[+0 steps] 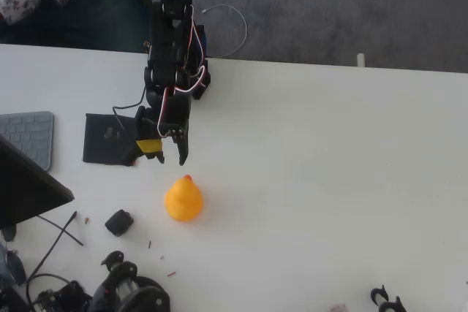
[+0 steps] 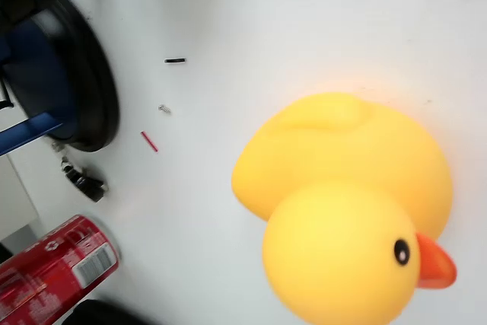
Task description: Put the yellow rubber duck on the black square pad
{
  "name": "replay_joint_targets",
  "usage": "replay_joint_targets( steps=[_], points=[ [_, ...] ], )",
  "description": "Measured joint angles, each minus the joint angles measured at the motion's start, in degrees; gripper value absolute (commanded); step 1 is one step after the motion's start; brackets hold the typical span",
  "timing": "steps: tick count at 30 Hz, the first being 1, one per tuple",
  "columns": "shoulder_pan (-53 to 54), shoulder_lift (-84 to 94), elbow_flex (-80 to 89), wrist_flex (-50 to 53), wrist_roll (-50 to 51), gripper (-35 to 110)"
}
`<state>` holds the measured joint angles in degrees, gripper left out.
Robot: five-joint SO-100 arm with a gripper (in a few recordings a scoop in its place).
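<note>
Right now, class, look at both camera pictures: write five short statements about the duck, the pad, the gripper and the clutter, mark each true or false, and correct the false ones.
1. The yellow rubber duck sits on the white table. True.
2. The duck rests on the flat black square pad. False: the pad lies apart, up and left in the overhead view.
3. The gripper holds the duck. False: it hangs above the table, short of the duck.
4. A red drinks can shows in the wrist view. True.
5. The grey keyboard lies right of the duck. False: left edge.

On the white table (image 1: 329, 180), the yellow rubber duck (image 1: 183, 199) sits just below the jaws (image 1: 170, 153), apart from the black square pad (image 1: 106, 138).
</note>
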<state>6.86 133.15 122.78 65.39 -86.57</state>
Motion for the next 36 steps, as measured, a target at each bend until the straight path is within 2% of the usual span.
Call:
replay_joint_targets(
  steps=[9,18,28,36],
  points=[
    [0.0,-3.6,0.35,-0.09,0.0,18],
    [0.0,-9.14,0.35,-0.09,0.0,42],
    [3.78,-17.67,0.35,-14.15,0.0,42],
    [4.13,-23.2,0.26,-15.82,0.35,42]
  ],
)
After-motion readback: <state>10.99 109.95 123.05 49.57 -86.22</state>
